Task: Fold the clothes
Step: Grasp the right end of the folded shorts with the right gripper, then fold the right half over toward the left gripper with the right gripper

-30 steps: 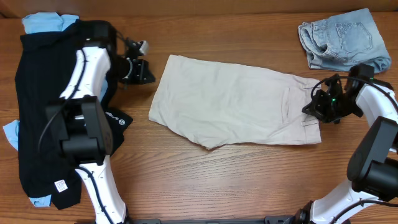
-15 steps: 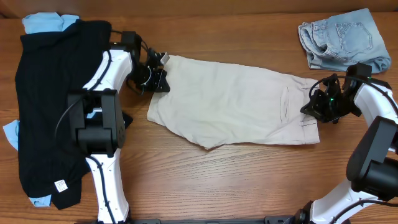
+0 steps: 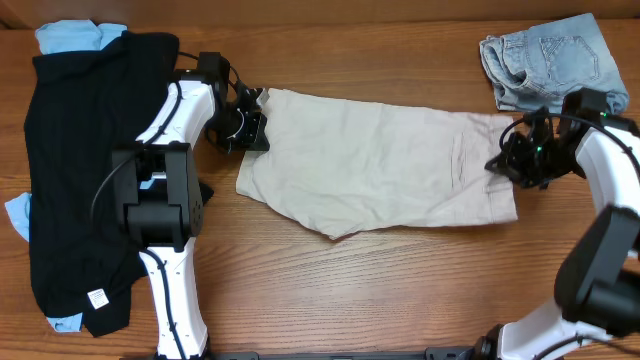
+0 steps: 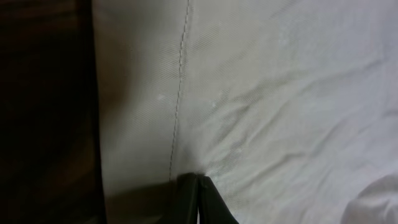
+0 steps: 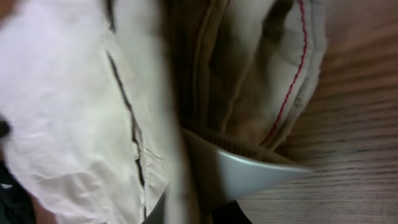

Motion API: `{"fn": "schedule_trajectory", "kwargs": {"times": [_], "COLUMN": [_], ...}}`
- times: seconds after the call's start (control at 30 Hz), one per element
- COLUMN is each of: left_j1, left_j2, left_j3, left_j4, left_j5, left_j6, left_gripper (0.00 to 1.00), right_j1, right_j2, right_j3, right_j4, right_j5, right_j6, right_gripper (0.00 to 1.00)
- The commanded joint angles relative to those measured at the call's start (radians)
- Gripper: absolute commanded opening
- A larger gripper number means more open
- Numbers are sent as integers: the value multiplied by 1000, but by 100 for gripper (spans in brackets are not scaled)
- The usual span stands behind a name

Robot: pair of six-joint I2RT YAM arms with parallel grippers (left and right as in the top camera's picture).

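Observation:
The beige shorts (image 3: 380, 165) lie flat across the middle of the table, waistband to the right. My left gripper (image 3: 250, 125) is at their upper left corner. In the left wrist view its shut tips (image 4: 198, 185) press onto the beige cloth (image 4: 280, 93) beside a seam, with nothing between them. My right gripper (image 3: 515, 160) is shut on the waistband end of the shorts. The right wrist view shows beige fabric (image 5: 62, 112) running between its fingers (image 5: 249, 174), and a red-stitched waistband edge (image 5: 292, 74). A black garment (image 3: 80, 170) lies at the left.
Light-blue pieces (image 3: 68, 37) stick out from under the black garment at its top and left side (image 3: 15, 215). Folded denim shorts (image 3: 550, 60) sit at the back right corner. Bare wooden table (image 3: 380, 290) runs along the front.
My left arm swung right from the black garment to the shorts' left corner, fingers shut throughout. My right gripper shifted slightly up and back, tugging the waistband with it.

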Motion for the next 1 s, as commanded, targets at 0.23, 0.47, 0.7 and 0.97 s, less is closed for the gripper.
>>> {"fn": "schedule_trajectory", "kwargs": {"times": [0.23,0.47,0.7,0.97], "left_j1": [-15,-37,-43,-44], "left_j2": [8,8,8,8], "left_j3": [9,9,9,9], "left_j4": [3,5,7,9], "left_j5": [-70,-78,-78,-77], "left_j6": [-22,-21,-21,-21], "left_gripper": [4,4,4,4], "right_j1": [301,594,764,882], "right_j2": [-206,-174,-63,78], "right_j3": [84,84,84,84], "right_j4": [51,261,496,696], "right_j5": [162,336,359,359], "right_j6": [210,407,508,549], "right_gripper": [4,4,4,4]}}
